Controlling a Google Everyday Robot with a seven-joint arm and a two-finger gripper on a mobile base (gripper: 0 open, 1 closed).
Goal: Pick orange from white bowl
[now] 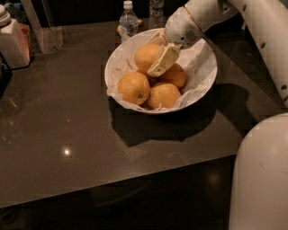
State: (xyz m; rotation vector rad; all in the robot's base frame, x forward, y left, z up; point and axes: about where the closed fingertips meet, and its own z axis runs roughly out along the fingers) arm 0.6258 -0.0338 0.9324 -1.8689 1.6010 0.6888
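Observation:
The white bowl (206,88), lined with crumpled white paper, stands on the dark table at the back middle. My gripper (156,59) reaches into it from the upper right and is shut on the orange (146,55). One cream finger (164,59) lies across the orange's right side; the other is hidden behind it. The held orange sits raised above the other fruit. Three more oranges lie in the bowl: one with a dark stem dot (133,88) at the front left, one (164,95) at the front, one (175,75) under the gripper.
Two water bottles (128,20) (156,8) stand just behind the bowl. A white container (12,41) and a clear stand (44,27) are at the back left. The table's front edge (135,179) runs across below. My white body (261,175) fills the lower right.

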